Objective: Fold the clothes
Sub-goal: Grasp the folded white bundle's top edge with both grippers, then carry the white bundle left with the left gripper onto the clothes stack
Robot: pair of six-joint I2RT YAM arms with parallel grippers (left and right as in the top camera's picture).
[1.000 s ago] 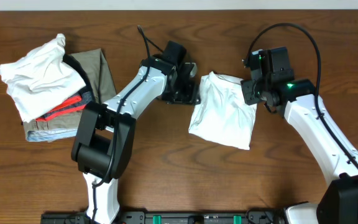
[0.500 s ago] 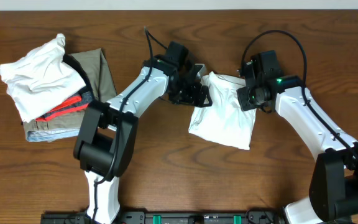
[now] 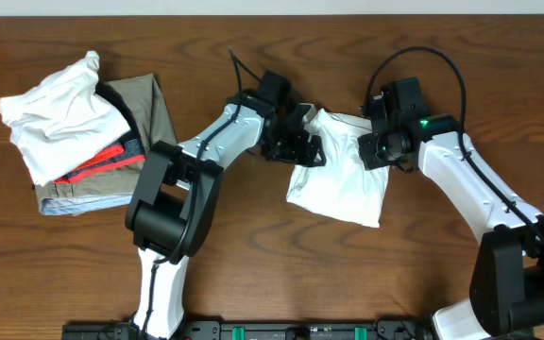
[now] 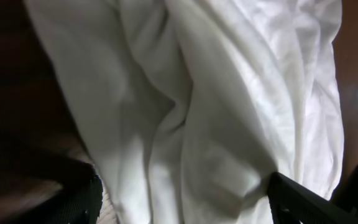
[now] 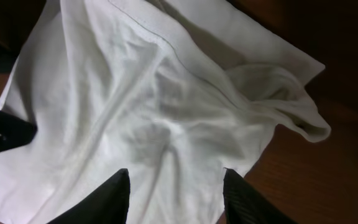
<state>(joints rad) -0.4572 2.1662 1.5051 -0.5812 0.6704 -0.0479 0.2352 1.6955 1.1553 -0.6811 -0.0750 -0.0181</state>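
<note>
The clothes (image 3: 340,177) are a white, wrinkly bundle folded into a rough rectangle at the table's centre, also filling the left wrist view (image 4: 191,99) and the right wrist view (image 5: 135,106). My left gripper (image 3: 302,144) is at the bundle's upper left edge. Its jaws are open wide (image 4: 182,190), with cloth lying between the fingers. My right gripper (image 3: 378,148) hovers at the upper right edge, open (image 5: 176,174), with its dark fingertips (image 5: 120,186) above the cloth and gripping nothing.
A pile at the far left holds a white garment (image 3: 59,118) on top of a khaki-olive one (image 3: 154,109) and a red-and-black one (image 3: 102,162). Bare brown wood table (image 3: 272,255) surrounds the bundle.
My left gripper has slid right onto the bundle's left edge, and its jaws have spread wider. The right gripper shifted slightly left, then held still.
</note>
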